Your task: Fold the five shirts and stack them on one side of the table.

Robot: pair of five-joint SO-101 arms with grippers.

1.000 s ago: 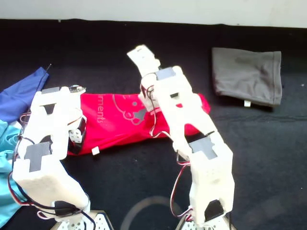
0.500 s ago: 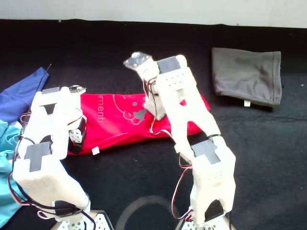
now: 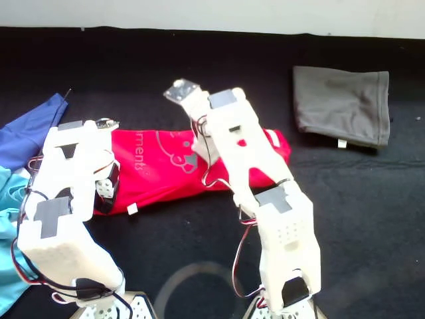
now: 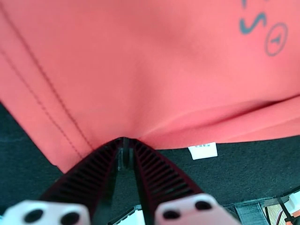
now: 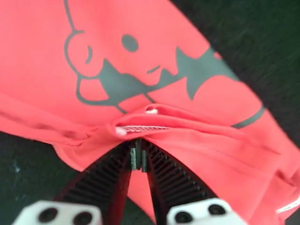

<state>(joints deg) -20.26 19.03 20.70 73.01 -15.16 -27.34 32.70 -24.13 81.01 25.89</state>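
A red shirt with a grey cartoon print lies stretched across the middle of the black table. My left gripper is shut on the hem of the red shirt at its left end, beside a small white tag. My right gripper is shut on a raised fold of the red shirt, just below the print. In the high view the right arm reaches over the shirt's right half and the left arm stands at its left end.
A folded grey shirt lies at the back right. A blue shirt and a teal shirt are bunched at the left edge. Bare black table lies in front of the red shirt and at the right.
The right arm's wrist has moved slightly toward the front and turned over the red shirt. The left arm has kept still.
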